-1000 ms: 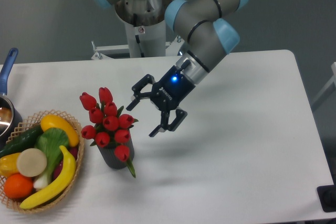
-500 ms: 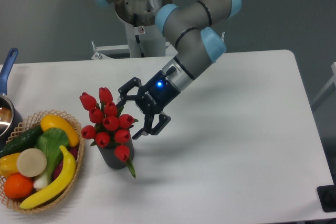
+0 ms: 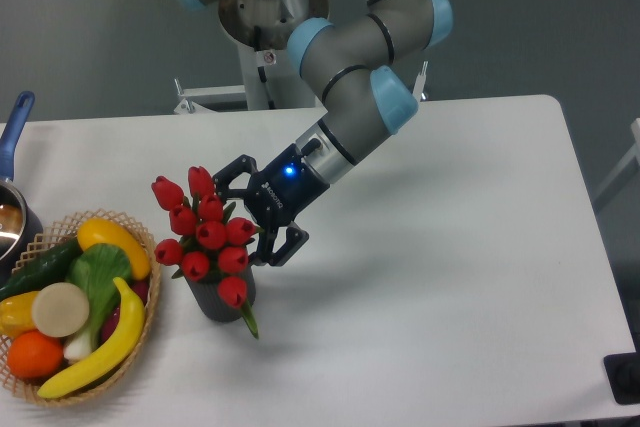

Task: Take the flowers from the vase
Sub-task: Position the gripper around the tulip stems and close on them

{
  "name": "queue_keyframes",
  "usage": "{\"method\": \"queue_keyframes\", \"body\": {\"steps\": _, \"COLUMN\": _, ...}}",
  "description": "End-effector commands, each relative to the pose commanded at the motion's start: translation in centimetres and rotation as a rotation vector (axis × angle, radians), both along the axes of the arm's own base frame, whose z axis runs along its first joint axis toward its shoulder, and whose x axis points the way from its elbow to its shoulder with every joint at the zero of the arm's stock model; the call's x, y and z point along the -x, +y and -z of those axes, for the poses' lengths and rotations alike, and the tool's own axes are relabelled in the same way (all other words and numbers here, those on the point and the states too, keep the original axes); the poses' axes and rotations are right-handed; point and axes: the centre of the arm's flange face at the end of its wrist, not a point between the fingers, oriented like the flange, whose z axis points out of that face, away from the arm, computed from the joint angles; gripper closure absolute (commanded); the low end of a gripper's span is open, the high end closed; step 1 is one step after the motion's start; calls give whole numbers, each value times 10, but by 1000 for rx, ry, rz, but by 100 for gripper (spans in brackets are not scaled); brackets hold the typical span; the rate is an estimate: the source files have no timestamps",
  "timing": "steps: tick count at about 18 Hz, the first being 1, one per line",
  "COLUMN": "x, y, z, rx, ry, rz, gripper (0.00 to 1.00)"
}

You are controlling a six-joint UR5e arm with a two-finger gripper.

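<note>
Since the earlier frames your hand [image 3: 252,212] has slid leftward and slightly down across the middle of the frame, and its spread fingers now sit right against the right side of the flowers [image 3: 205,232], where a second ago there was a plain gap between them. The hand is released, jaws wide, holding nothing; one fingertip shows just right of the topmost buds and the other low, beside the right-hand buds. The flowers stand in the vase [image 3: 220,299], left of centre and low in the frame, on the white counter [image 3: 450,277], with the wicker basket [image 3: 75,312] of fruit just to their left. Watch three things. If you close at this height, you will likely pinch the buds rather than the stems, and the heads may crush or slip free as you lift. If you keep pushing sideways, the fingers may shove the bunch and tip the small vase toward the basket. And if the stems sit tight in the mouth, the vase may rise with them and drop. I cannot tell how deep the lower finger reaches behind the blooms.
</note>
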Motion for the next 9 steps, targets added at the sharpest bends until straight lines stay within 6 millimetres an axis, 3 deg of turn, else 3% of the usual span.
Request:
{"method": "queue_keyframes", "body": {"steps": 2, "x": 2, "y": 0, "z": -1, "rx": -3, "ry": 2, "rz": -1, "gripper": 36}}
{"method": "queue_keyframes", "body": {"steps": 9, "x": 3, "y": 2, "z": -4, "rx": -14, "ry": 3, "rz": 0, "gripper": 52}}
